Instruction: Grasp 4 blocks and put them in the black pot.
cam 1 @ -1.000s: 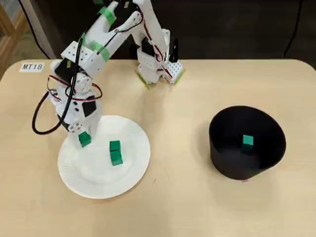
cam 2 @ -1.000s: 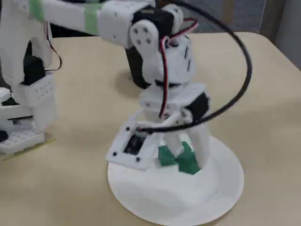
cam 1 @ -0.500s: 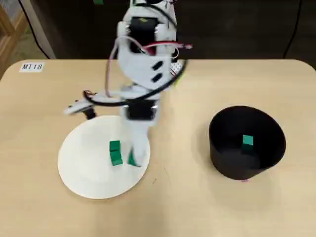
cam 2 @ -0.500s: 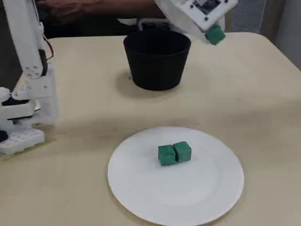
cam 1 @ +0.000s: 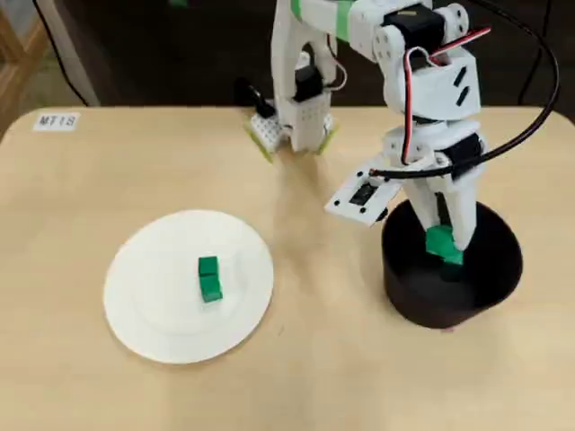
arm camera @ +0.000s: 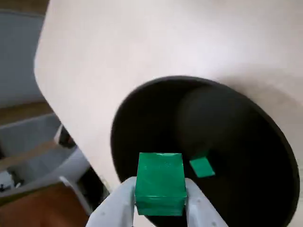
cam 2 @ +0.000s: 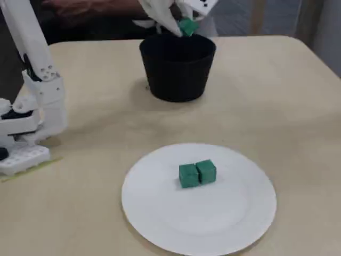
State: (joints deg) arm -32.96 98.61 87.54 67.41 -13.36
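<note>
The hand (arm camera: 161, 198) is closed on a green block (arm camera: 160, 182), its two white fingers (arm camera: 118, 201) pressed against opposite side faces. In the wrist view the block sits square between them, one flat face toward the camera and no long axis to speak of, being a cube. It hangs above the open mouth of the black pot (cam 1: 490, 292), toward the pot's left half in the overhead view. A second block (arm camera: 202, 166) lies flat on the pot's floor, seen as a small tilted green square.

The pot is matte, plain-sided and round, standing upright on the pale, smooth worktop (cam 1: 341, 359) at the right of the overhead view. Well apart to the left is a flat round white plate (cam 1: 148, 314) with two more blocks (cam 2: 197, 174) touching side by side near its middle. In the fixed view they form a short row running left to right.
</note>
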